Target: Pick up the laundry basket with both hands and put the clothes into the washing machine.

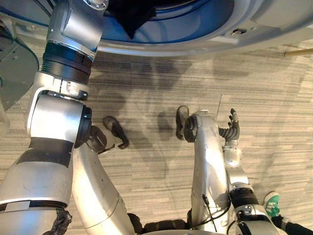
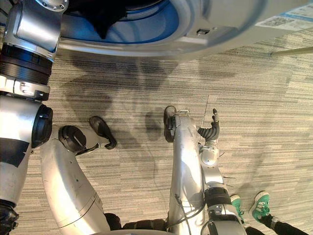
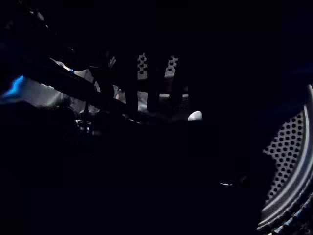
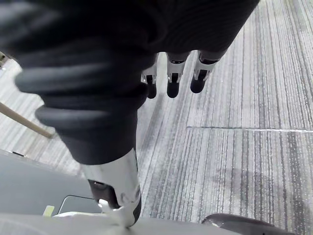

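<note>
One black garment hangs down to a point in the blue-rimmed mouth of the washing machine. My left hand is inside the perforated drum, in darkness, so I cannot tell its grip. My right hand hangs empty, fingers relaxed, above the carpet.

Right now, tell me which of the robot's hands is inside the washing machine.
The left hand: its arm runs up into the washing machine's drum. The right hand hangs open above the carpet.
</note>
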Robot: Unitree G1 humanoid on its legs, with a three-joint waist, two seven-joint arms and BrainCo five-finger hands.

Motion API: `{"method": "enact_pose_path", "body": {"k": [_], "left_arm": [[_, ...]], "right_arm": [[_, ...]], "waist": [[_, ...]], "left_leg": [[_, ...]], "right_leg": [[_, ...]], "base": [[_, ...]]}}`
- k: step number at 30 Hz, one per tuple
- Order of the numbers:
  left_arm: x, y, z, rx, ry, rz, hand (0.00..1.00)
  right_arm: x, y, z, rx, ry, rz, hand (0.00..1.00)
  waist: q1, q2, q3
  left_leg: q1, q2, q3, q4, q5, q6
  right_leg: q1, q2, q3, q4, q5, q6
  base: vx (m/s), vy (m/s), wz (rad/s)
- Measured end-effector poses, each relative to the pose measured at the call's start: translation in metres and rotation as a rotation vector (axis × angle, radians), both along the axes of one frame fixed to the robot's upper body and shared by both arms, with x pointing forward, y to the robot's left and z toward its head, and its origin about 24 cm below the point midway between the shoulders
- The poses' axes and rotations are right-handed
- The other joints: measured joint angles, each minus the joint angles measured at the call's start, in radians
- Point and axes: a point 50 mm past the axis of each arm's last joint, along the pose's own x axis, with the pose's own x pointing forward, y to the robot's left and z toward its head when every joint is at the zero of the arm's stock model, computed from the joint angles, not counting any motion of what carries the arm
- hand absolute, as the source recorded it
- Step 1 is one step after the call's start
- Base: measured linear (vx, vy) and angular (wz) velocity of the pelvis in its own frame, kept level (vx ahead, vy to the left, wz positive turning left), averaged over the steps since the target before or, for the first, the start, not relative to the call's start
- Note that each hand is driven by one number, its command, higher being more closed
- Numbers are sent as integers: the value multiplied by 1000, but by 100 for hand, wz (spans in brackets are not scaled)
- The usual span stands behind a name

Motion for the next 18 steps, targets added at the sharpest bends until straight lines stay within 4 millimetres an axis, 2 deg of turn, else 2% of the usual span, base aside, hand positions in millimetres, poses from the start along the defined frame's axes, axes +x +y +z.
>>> {"method": "enact_pose_path", "body": {"k": [5,8,11,13,14,16,18], "left_arm": [[-9,-6,-7,0,-57,-55,0],[-11,-10,-27,-2,-55,-98,0],[1,0,-84,-41,62,-117,0],[11,4,-160,-127,247,-141,0],[12,3,-178,-144,293,-151,0],[7,1,-245,-246,480,-180,0],[0,-2,-284,-315,599,-209,0]], "right_arm": [[-3,-10,-4,16,22,-35,0],[-7,-18,-22,30,141,-72,0],[-18,-24,-33,44,186,-93,0],[-28,-24,-42,48,217,-99,0],[-30,-24,-44,48,224,-99,0],[-37,-25,-51,46,252,-102,0],[-42,-23,-57,44,281,-83,0]], "waist": [[16,9,-5],[37,17,-9],[38,49,-31],[40,54,-101],[42,54,-111],[53,54,-114],[68,55,-134]], "left_leg": [[47,-25,1,-48,29,-2],[111,-37,-2,-84,40,-18],[197,-39,-21,-135,50,-35],[269,-44,-14,-219,62,-54],[293,-51,-10,-245,74,-52],[412,-63,0,-340,108,-73],[464,-70,-8,-393,124,-88]], "right_leg": [[52,-25,-13,-21,-7,-12],[114,-32,-23,-39,-16,-28],[220,-39,-62,-83,-27,-45],[289,-44,-81,-147,-31,-54],[311,-46,-85,-165,-30,-56],[428,-59,-112,-234,-28,-72],[488,-60,-137,-277,-27,-82]], "base": [[30,-30,23],[17,-46,17],[38,-63,15],[65,-93,19],[86,-111,29],[100,-115,29],[70,-110,21]]}}
